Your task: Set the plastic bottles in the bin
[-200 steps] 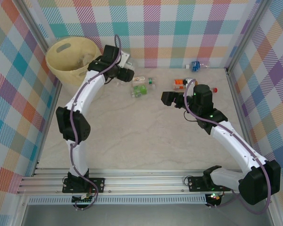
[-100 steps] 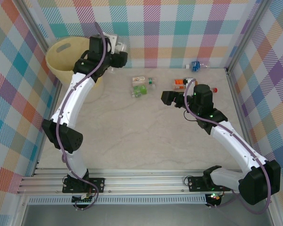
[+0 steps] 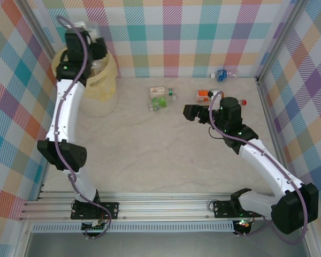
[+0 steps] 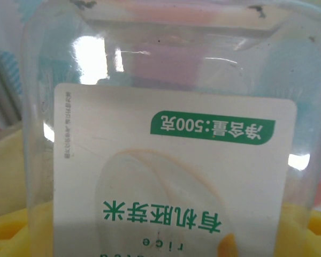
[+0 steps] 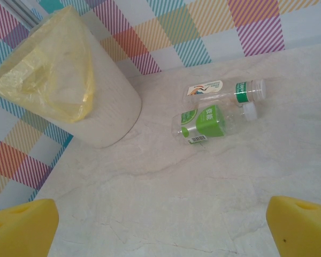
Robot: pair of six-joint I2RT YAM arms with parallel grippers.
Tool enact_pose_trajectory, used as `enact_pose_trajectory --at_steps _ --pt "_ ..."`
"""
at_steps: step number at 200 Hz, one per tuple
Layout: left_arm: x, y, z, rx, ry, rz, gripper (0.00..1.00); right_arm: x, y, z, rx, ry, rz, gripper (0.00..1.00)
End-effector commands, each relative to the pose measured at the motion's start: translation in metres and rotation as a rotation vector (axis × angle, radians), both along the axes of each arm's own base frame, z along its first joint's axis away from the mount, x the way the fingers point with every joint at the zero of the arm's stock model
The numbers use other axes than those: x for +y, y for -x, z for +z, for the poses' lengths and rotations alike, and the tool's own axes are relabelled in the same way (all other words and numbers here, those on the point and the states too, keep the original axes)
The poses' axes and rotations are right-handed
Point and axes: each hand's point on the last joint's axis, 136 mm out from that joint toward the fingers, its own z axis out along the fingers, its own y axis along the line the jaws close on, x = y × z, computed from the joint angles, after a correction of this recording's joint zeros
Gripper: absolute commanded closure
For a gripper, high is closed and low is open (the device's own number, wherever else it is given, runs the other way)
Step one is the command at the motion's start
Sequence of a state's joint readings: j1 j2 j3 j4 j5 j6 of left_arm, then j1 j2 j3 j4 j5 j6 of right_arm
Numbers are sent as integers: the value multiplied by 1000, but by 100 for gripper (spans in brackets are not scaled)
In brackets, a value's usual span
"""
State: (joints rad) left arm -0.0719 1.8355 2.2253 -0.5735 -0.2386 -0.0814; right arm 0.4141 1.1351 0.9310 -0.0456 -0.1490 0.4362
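**Left gripper [image 3: 91,38] over the bin, bottle in grip**

Clamped on a clear bottle [image 4: 171,176] with a white label and green print. Pressed right up against the left wrist camera, label upside down. Hanging above the pale yellow bin [image 3: 108,80] at the far left corner of the table [image 3: 150,155].

Right gripper [image 3: 191,112] sitting right of table centre, jaws wide apart, yellow pads [image 5: 21,227] at the bottom corners of its wrist view.

Lying toward the far edge, near the middle: green-label bottle [image 3: 159,103] on its side, just beside a bottle with a white label and a green band. Further right, just beyond the right gripper: orange-label bottle [image 3: 205,95]. Against the far edge toward the right corner: blue-label bottle [image 3: 223,74].
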Motion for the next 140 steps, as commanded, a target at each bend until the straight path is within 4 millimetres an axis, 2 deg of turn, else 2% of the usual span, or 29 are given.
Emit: enact_pose_trajectory --at_steps 1,20,63,110,126,140 --pt "20 -3 12 -46 99 27 27 2 1 9 -35 -12 3 0" --pt "37 -7 3 -30 121 63 27 4 -1 8 -32 -14 7 0" --pt "77 -20 -41 64 168 161 27 5 -2 7 -19 -14 11 0" --pt "112 -26 -72 134 148 270 26 3 -1 5 -16 -5 2 0" --pt "122 -23 -81 166 122 328 21 2 -2 4 -14 -2 0 0" --pt "128 -22 -85 192 111 362 13 3 -2 4 -15 0 0 0"
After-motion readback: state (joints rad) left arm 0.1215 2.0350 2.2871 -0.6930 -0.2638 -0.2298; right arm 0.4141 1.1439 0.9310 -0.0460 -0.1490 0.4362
